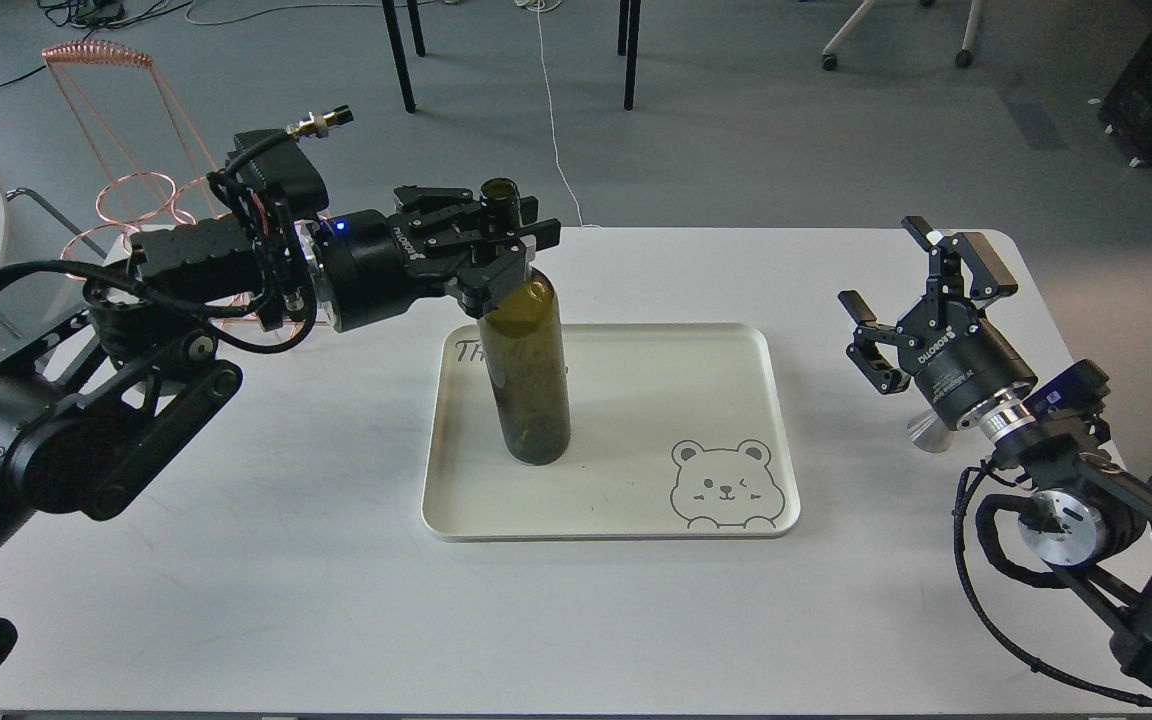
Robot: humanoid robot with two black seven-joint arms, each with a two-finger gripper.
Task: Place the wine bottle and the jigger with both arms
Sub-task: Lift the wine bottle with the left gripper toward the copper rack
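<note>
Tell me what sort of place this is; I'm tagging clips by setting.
Probably a robotics lab or office: grey floor with loose cables, chair legs, and a white table.

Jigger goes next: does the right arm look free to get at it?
Probably yes. The right pincer is open and empty, and the jigger lies on the table just below its wrist, partly hidden, with nothing between them.

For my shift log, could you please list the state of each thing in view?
wine bottle: upright on tray, uncorked, neck gripped.
left gripper: shut on the bottle's neck.
right gripper: open, empty.
jigger: on table, mostly hidden behind right wrist.
tray: flat on table.
</note>
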